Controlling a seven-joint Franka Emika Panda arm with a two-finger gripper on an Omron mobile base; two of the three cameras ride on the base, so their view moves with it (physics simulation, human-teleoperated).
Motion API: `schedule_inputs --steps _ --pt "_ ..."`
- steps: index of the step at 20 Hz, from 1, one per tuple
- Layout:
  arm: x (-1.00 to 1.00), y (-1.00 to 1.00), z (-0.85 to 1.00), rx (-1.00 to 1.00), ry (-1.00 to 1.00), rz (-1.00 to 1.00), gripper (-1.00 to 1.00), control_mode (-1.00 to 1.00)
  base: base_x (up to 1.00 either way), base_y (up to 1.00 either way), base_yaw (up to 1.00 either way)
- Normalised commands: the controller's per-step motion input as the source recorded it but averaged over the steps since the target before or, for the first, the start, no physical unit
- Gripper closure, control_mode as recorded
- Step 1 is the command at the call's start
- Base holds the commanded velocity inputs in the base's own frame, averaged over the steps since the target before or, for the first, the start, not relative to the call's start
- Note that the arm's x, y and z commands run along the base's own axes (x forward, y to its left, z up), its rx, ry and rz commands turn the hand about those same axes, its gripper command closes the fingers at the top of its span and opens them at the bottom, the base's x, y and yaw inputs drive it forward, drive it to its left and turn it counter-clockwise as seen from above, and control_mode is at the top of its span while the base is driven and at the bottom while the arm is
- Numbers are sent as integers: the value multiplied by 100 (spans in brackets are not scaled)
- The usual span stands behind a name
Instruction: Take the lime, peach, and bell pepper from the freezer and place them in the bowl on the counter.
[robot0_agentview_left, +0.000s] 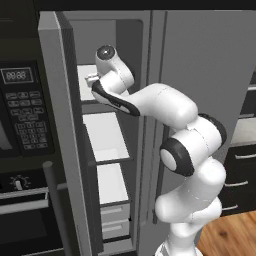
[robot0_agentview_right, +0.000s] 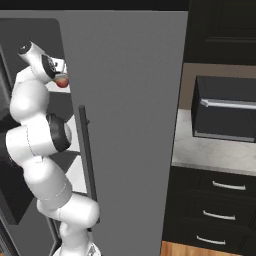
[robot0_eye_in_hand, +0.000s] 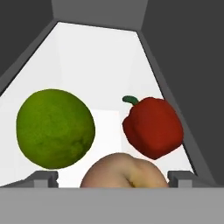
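Reaching into the freezer (robot0_agentview_left: 107, 135), gripper (robot0_eye_in_hand: 124, 179) with fingers spread wide either side of one peach (robot0_eye_in_hand: 124, 171) on the white shelf, one lime (robot0_eye_in_hand: 54, 128) left, one bell pepper (robot0_eye_in_hand: 153, 127) right.

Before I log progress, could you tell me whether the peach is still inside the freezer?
Inside: the peach sits on the freezer's white shelf.

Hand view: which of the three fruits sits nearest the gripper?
The peach, pinkish-cream, low at centre between the two fingertips. The lime and the bell pepper sit farther back, either side.
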Motion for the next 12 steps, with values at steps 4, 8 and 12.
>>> schedule_inputs --steps 4,8,12 --pt "4 0 -22 -2 2 0 100 -100 0 0 0" --pt "-6 0 0 0 0 0 100 -100 0 0 0" --pt "-73 4 30 -4 -28 0 100 -100 0 0 0"
